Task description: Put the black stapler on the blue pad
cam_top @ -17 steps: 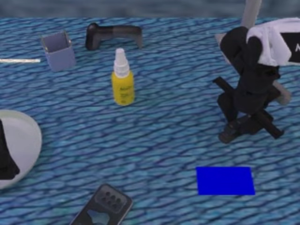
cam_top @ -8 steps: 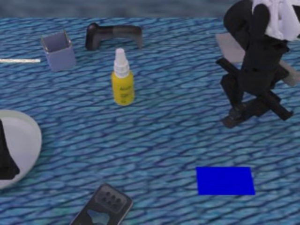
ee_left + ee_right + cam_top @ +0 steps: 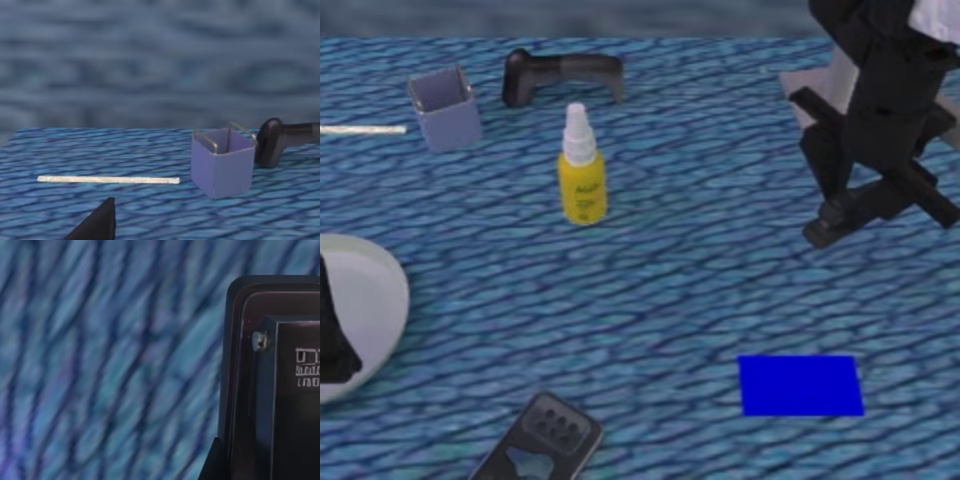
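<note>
Right tool [image 3: 872,205], at the bench's far right, pinches the black stapler [image 3: 880,203] across its slim body and appears to hold it clear of the surface; the stapler lies tilted, one end low toward the viewer's left, the other high toward the right edge. In the right wrist view the stapler's dark casing [image 3: 280,385] fills one side of the picture, with only patterned bench behind it.

The blue pad [image 3: 800,385] lies flat near the front edge, well apart from the stapler and nearer the camera's foreground.

Judged risks: the grip seems to sit across a narrow body, so the stapler could pivot between the fingers during travel and land skewed. Its hinged top arm might also open if squeezed off-centre. Released too early or too high, it could bounce or come to rest overhanging the pad's rim, since its tilt does not match the pad's sides.

The route to the pad looks unobstructed. A yellow bottle [image 3: 582,168] stands upright mid-bench, well to the left. Farther off are a lavender cup [image 3: 444,107], a curved black handheld device [image 3: 562,76], and a flat dark device with round buttons [image 3: 538,441] at the front edge. Left tool [image 3: 95,225] is parked at the left edge, its state indiscernible.
</note>
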Controlling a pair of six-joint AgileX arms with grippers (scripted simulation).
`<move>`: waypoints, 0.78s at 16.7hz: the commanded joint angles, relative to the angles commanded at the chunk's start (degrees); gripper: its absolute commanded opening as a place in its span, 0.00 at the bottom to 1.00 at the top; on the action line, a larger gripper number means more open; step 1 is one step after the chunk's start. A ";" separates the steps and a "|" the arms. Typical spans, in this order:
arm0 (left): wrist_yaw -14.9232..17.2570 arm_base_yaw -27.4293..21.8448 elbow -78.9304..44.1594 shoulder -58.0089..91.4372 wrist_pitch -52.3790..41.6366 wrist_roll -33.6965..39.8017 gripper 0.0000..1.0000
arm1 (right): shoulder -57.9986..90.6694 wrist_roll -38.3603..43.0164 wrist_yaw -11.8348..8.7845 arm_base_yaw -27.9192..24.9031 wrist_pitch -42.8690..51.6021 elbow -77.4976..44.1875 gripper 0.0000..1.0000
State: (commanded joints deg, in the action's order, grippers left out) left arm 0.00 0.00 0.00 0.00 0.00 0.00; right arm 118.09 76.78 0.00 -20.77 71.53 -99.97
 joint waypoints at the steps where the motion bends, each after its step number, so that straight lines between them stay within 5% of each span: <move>1: 0.00 0.00 0.00 0.00 0.00 0.00 1.00 | 0.00 0.00 0.00 0.00 0.00 0.00 0.00; 7: 0.00 0.00 0.00 0.00 0.00 0.00 1.00 | -1.70 -12.38 -2.53 -1.65 2.18 1.95 0.00; 13: 0.00 0.00 0.00 0.00 0.00 0.00 1.00 | -6.65 -44.88 -6.33 -4.62 4.20 8.20 0.00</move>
State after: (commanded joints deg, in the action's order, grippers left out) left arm 0.00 0.00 0.00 0.00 0.00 0.00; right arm 111.44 31.90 -6.33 -25.39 75.73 -91.78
